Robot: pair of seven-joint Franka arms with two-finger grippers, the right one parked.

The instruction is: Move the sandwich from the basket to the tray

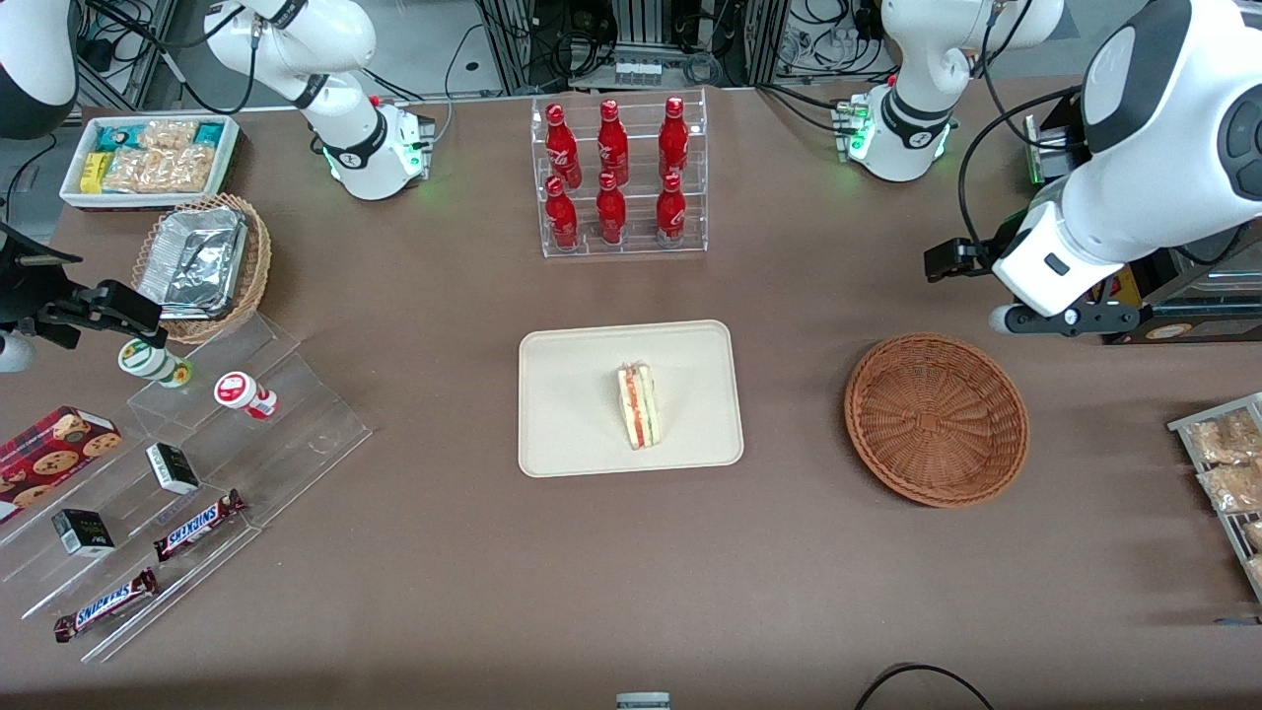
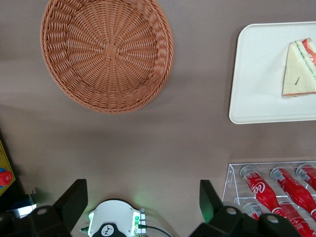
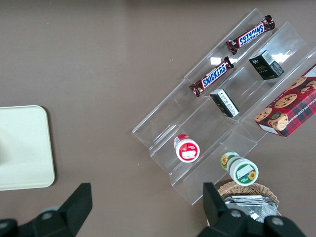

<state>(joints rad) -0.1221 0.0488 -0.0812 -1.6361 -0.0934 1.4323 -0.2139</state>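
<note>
The sandwich lies on the beige tray at the table's middle, red and green filling along its edge. It also shows in the left wrist view on the tray. The reddish-brown wicker basket holds nothing and stands beside the tray toward the working arm's end; the wrist view shows its bare weave. My left gripper hangs high above the table, beside the basket and a little farther from the front camera. In the wrist view the gripper is wide open and holds nothing.
A clear rack of red cola bottles stands farther from the front camera than the tray. The left arm's base is near the table's back edge. A wire rack of snack bags is at the working arm's end. Clear steps with candy bars lie toward the parked arm's end.
</note>
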